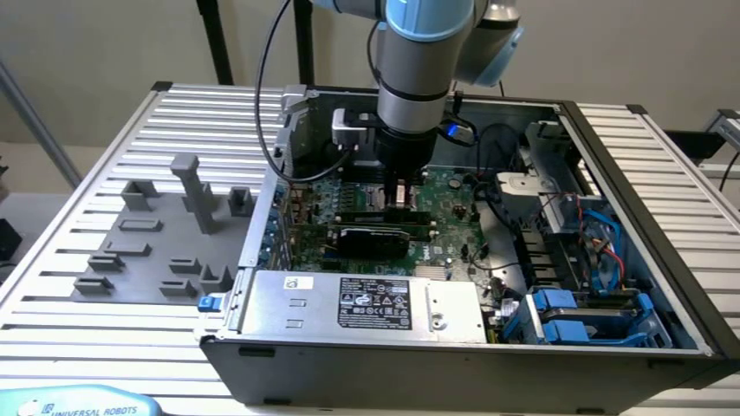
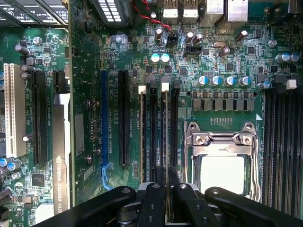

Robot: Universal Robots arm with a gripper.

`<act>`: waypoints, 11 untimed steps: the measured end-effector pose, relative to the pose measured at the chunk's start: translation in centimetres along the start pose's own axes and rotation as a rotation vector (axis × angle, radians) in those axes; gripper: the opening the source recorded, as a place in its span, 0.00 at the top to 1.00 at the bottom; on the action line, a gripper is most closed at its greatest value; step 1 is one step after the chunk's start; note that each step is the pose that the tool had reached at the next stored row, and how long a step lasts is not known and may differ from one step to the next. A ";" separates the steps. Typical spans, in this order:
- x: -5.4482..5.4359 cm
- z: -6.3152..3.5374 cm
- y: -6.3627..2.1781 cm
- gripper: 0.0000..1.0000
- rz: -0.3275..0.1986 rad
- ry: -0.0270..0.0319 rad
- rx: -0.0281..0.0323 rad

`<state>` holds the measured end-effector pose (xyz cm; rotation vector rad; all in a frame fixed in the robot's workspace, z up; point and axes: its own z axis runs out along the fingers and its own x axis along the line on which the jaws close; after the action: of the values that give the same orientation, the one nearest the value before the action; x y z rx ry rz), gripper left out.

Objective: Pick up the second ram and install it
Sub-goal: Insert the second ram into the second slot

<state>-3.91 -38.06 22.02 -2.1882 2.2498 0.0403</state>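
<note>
A ribbed metal tabletop [image 1: 647, 173] carries the open computer case [image 1: 463, 355]; a corner label reads "UNIVERSAL ROBOTS". My gripper [image 1: 399, 198] hides its fingers low over the motherboard [image 1: 445, 234]. From the wrist, my fingers [image 2: 152, 198] sit nearly closed, pinching the second ram [image 2: 164, 142] edge-on over its slot; board lettering stays illegible.

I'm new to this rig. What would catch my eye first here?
The arm reaching down into the open PC case, gripper just above the motherboard. In the wrist view, the gripper is closed on a thin RAM stick over the memory slots, beside the CPU socket.
</note>
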 end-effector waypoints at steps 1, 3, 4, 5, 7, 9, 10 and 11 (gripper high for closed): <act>0.0 0.01 0.00 0.87 0.000 -0.0002 0.0001; 0.0 0.02 -0.01 0.87 0.000 -0.0003 -0.0001; 0.0 0.02 -0.02 0.87 0.000 -0.0003 -0.0005; 0.0 0.01 -0.03 0.87 0.000 -0.0003 -0.0012; 0.0 0.01 -0.10 0.87 0.000 -0.0003 -0.0032; 0.0 -0.02 -0.24 0.87 0.001 -0.0003 -0.0078; 0.0 -0.05 -0.35 0.87 0.001 0.0002 -0.0086; 0.0 -0.07 -0.48 0.87 0.000 -0.0006 -0.0131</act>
<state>-3.43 -38.05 22.08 -2.1946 2.2555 0.0559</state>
